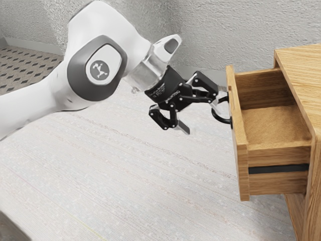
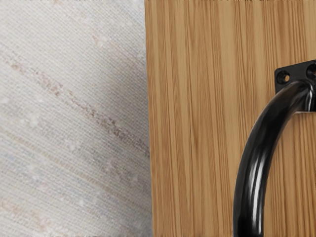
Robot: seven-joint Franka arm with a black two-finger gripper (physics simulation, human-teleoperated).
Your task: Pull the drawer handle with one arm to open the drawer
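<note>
A wooden drawer [image 1: 271,125] stands pulled well out of the cabinet [image 1: 306,75] at the exterior view's right. Its black curved handle [image 1: 222,114] sticks out from the drawer front [image 1: 236,130] toward the arm. My gripper [image 1: 200,117] is open, its fingers spread wide. The upper fingertip [image 1: 216,104] is at the handle, while the lower one hangs apart from it, toward the exterior view's left. In the wrist view the handle [image 2: 256,163] arcs close under the hand, fixed to the wood-grain drawer front [image 2: 202,123] by a black mounting plate [image 2: 296,74].
A pale carpeted floor [image 1: 125,170] spreads under the arm and beside the drawer front [image 2: 69,128]. A grey textured wall [image 1: 225,30] runs behind. The open drawer is empty inside.
</note>
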